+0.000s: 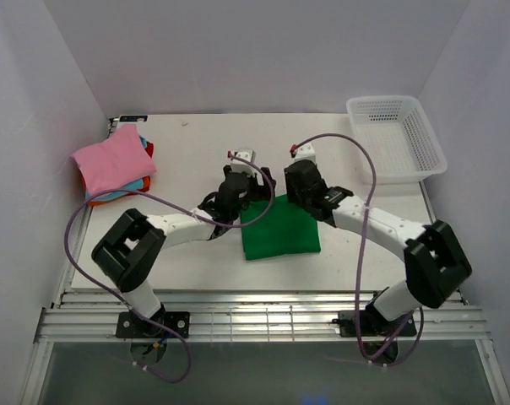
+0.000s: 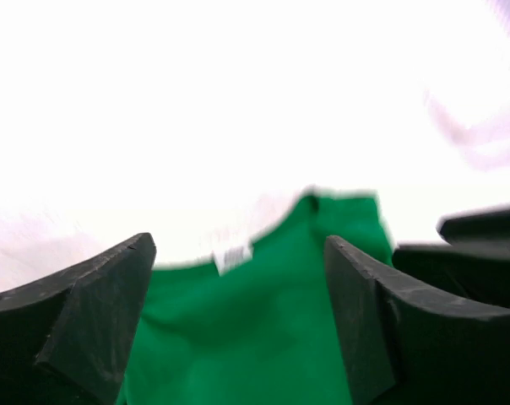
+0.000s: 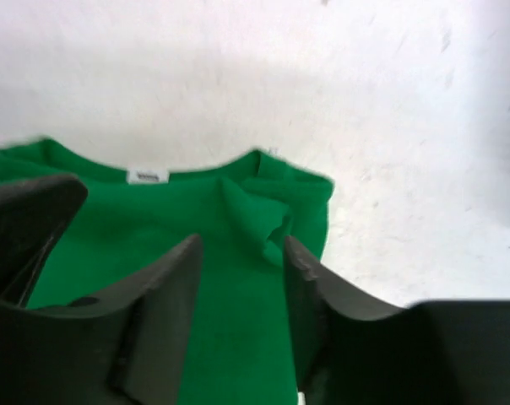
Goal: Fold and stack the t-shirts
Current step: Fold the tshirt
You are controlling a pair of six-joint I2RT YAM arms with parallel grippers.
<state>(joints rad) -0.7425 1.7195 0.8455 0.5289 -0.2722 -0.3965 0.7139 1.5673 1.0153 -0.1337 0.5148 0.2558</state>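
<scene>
The green t-shirt (image 1: pixel 280 234) lies folded flat mid-worktop, collar edge on the far side. Both arms hang over that edge. The left tool (image 2: pixel 238 245) gapes wide with nothing in it. The right tool (image 3: pixel 242 240) stands half open astride a small pucker of cloth, not pinching it. The pink-topped stack (image 1: pixel 111 160) sits well off at the far-left corner – the left arm's side, so I'd judge the carry goes that way.

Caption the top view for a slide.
Left gripper and right gripper above folded green t-shirt; stack far left, basket far right.
</scene>
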